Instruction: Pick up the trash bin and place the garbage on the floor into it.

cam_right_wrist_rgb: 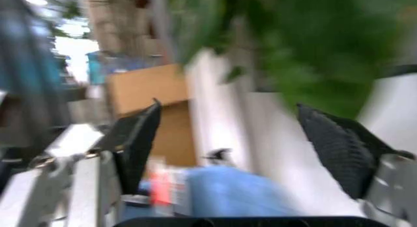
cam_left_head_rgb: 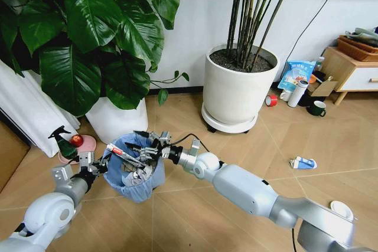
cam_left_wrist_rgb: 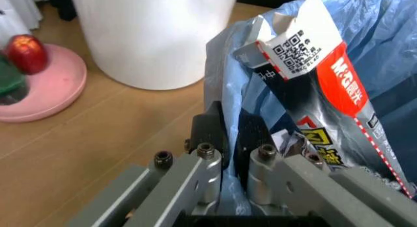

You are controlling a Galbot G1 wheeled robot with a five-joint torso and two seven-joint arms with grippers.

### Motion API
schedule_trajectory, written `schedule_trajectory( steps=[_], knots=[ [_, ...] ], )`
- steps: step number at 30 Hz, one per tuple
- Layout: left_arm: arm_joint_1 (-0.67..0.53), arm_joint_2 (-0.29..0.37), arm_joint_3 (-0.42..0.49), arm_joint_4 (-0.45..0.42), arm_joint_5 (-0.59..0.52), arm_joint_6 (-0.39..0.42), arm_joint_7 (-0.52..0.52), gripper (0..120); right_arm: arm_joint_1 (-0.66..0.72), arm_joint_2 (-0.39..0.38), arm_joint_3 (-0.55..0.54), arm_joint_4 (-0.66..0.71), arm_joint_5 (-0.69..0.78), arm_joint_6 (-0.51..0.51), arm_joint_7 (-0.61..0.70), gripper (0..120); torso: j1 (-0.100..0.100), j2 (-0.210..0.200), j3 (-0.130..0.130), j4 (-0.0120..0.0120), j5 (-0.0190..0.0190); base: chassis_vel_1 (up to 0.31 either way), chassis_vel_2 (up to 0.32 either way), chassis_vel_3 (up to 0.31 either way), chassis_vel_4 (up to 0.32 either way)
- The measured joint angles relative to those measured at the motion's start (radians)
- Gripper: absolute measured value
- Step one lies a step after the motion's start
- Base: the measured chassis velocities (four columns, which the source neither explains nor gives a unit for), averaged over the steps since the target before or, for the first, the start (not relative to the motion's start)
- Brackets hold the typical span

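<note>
Trash bin point(cam_left_head_rgb: 137, 176): small, round, dark, lined with a crinkly light blue plastic bag; it sits low in front of the robot, over the chevron-planked tan floor point(cam_left_head_rgb: 248, 151). Whether its base touches the floor cannot be told. Left gripper point(cam_left_head_rgb: 96, 166) is clamped on the bin's near-left rim; in the left wrist view its dark pads point(cam_left_wrist_rgb: 210, 132) pinch the bag film and rim point(cam_left_wrist_rgb: 225, 85) between them. Inside the bin: a glossy grey-and-red wrapper point(cam_left_wrist_rgb: 325, 80) with a printed square code, standing tilted against the liner, plus crumpled pale scraps.

Right gripper point(cam_left_head_rgb: 140, 140) hangs just over the bin's far rim, fingers spread and empty; the right wrist view shows two ribbed black pads point(cam_right_wrist_rgb: 329, 149) well apart, blue liner between them.

Just beyond the bin: smooth white plant pot point(cam_left_head_rgb: 115, 119) with broad glossy leaves; a pink dish point(cam_left_head_rgb: 85, 144) beside it. Farther right on the floor lie a blue-white carton point(cam_left_head_rgb: 302, 163) and a white round lid point(cam_left_head_rgb: 342, 209). Farthest back stands a large white cylindrical pot point(cam_left_head_rgb: 239, 90) with thin upright stems.
</note>
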Motion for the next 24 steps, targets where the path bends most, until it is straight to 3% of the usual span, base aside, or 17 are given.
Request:
schedule_trajectory(
  steps=[2,3,6,8,11,12,19,24],
  knots=[
    [0.014,-0.019,-0.02,-0.007,0.006,-0.002,0.001,0,-0.039,-0.081,0.049,0.025,-0.03,-0.003,0.049,90,0.0,0.0,0.0,0.0005,0.0005,0.0,0.0,0.0,0.0],
    [0.014,-0.019,-0.02,-0.007,0.006,-0.002,0.001,0,-0.039,-0.081,0.049,0.025,-0.03,-0.003,0.049,90,0.0,0.0,0.0,0.0005,0.0005,0.0,0.0,0.0,0.0],
    [0.015,-0.053,-0.028,-0.009,0.016,-0.005,0.001,0,-0.15,-0.222,0.173,0.085,-0.06,-0.028,0.117,99,0.0,0.0,0.0,-0.001,-0.0003,0.0,0.0,0.0,0.0],
    [0.013,-0.062,-0.028,-0.008,0.021,-0.007,0.002,0,-0.199,-0.247,0.215,0.099,-0.072,-0.038,0.141,100,0.0,0.0,0.0,-0.0012,-0.0001,0.0,0.0,0.0,0.0],
    [0.013,-0.083,-0.032,-0.007,0.032,-0.01,0.003,0,-0.38,-0.288,0.399,0.125,-0.122,-0.062,0.207,100,0.0,0.0,0.0,-0.0008,0.0001,0.0,0.0,0.0,0.0],
    [0.013,-0.083,-0.032,-0.007,0.032,-0.01,0.003,0,-0.38,-0.288,0.399,0.125,-0.122,-0.062,0.207,100,0.0,0.0,0.0,-0.0008,0.0001,0.0,0.0,0.0,0.0],
    [0.032,-0.121,-0.054,-0.003,0.065,-0.019,0.015,0,-0.723,-0.271,0.744,0.19,-0.208,-0.09,0.258,100,0.0,0.0,0.0,0.0,0.0006,0.0,0.0,0.0,0.0],
    [0.029,-0.13,-0.053,-0.002,0.07,-0.02,0.016,0,-0.855,-0.232,0.879,0.197,-0.248,-0.085,0.24,100,0.0,0.0,0.0,-0.0008,-0.0004,0.0,0.0,0.0,0.0]
  ],
)
